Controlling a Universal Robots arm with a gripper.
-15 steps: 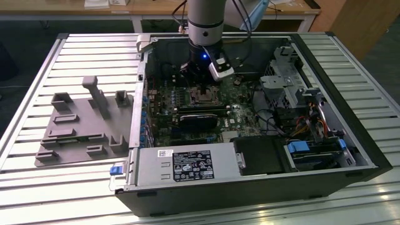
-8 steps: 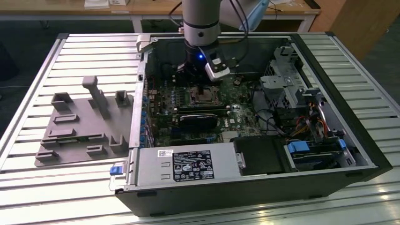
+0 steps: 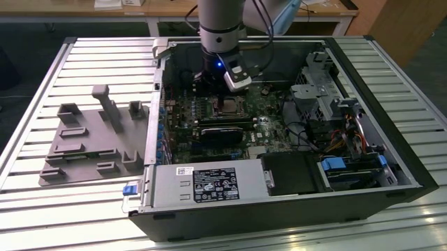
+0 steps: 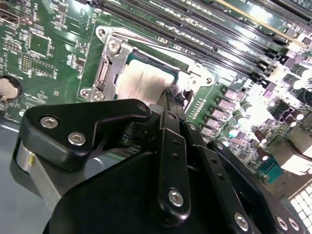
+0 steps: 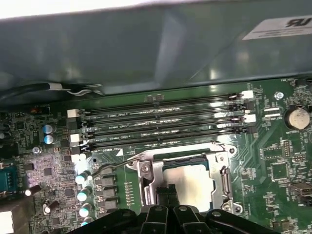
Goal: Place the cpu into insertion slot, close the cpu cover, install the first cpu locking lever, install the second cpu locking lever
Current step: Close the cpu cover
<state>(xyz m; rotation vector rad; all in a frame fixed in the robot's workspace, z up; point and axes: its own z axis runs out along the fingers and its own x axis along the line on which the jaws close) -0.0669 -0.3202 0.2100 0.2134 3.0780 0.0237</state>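
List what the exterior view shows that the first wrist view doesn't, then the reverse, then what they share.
The exterior view adds the grey parts tray beside the computer case, and the power supply. The first wrist view adds a coin battery and a wire lever beside the insertion slot. Both show the cpu seated in that slot, with the pincer over its edge.

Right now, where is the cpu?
In both wrist views the cpu sits in the insertion slot on the green board, beside the long memory slots, just past the gripper.
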